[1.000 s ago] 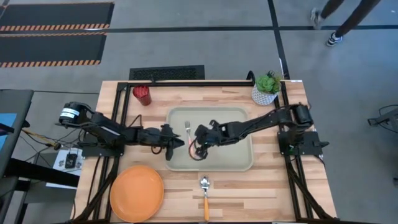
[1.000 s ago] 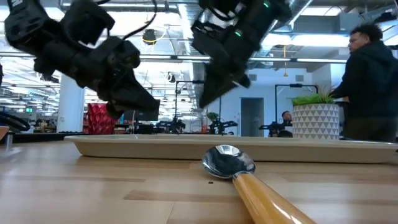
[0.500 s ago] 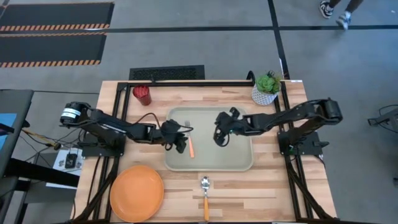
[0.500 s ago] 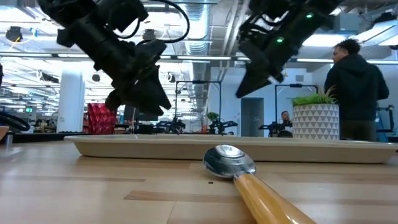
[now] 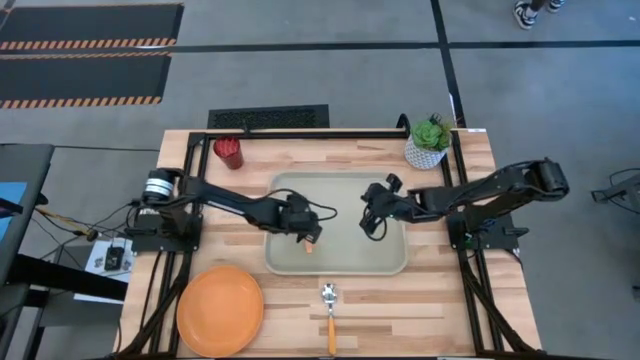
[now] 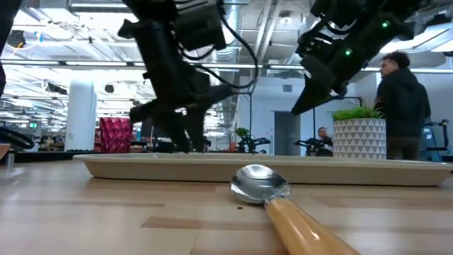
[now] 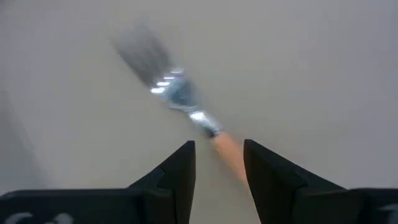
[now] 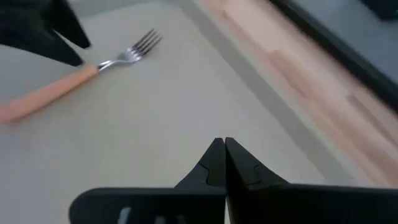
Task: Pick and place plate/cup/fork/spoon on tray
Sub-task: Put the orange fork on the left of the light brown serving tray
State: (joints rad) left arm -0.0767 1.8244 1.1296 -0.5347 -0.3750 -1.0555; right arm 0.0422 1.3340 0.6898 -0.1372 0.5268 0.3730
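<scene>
Left hand (image 7: 217, 163), slightly parted, straddles the orange-handled, silver-tined fork (image 7: 186, 106) lying on the beige tray (image 5: 385, 258).

- Left arm reaches in from 9 o'clock toward table centre, stretched low and long.
- Left gripper (image 5: 310, 236) just left of centre, pointing down; fingers (image 7: 180, 171) parted with a narrow gap between them.
- Right arm comes in from 3 o'clock, elbow raised.
- Right gripper (image 5: 372, 222) just right of centre, held above the surface; fingers (image 8: 214, 163) pressed together, holding nothing.
</scene>
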